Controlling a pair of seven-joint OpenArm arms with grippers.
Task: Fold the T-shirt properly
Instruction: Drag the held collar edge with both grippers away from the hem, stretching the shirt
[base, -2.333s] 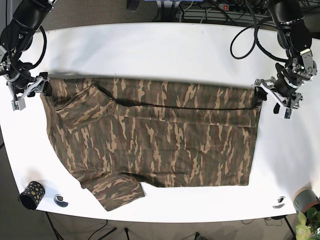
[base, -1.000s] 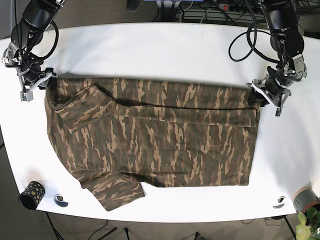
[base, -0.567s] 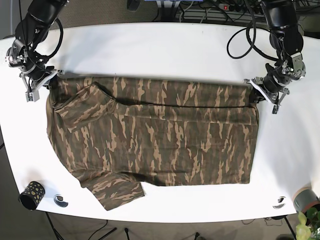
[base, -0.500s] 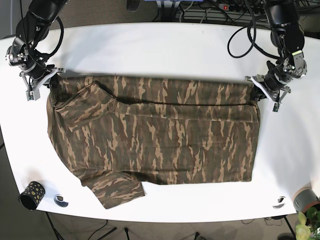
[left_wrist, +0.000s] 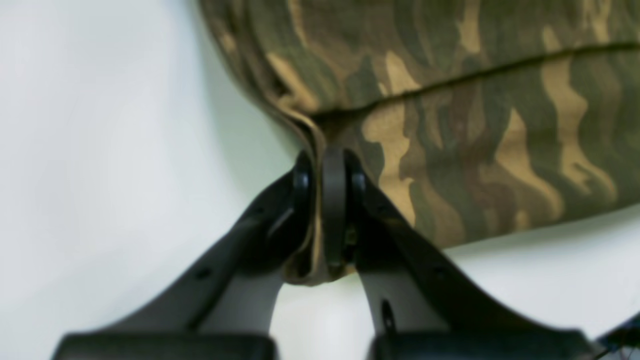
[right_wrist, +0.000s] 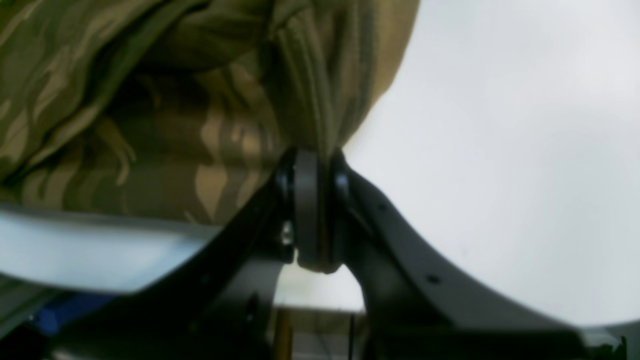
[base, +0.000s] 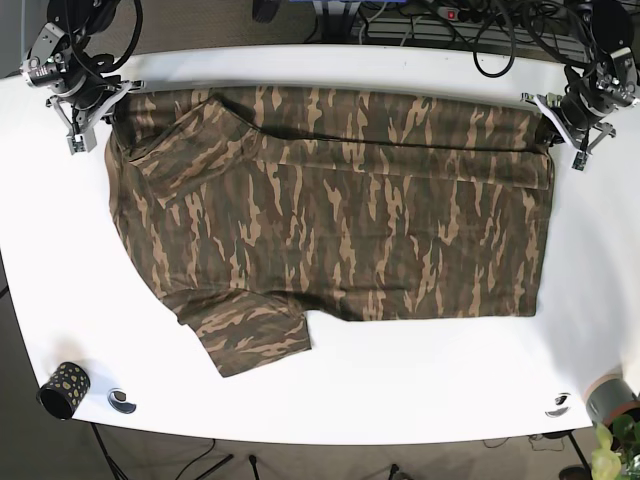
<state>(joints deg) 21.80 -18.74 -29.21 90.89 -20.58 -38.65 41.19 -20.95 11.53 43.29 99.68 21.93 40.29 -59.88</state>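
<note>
Lying lengthwise across the table (base: 330, 400), T-shirt (base: 330, 210) corners are pinched in both grippers' jaws.

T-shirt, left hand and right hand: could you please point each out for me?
T-shirt (base: 330, 215), base view, middle of the body.
Left hand (left_wrist: 322, 210), left wrist view, between the fingertips.
Right hand (right_wrist: 310, 210), right wrist view, between the fingertips.
</note>
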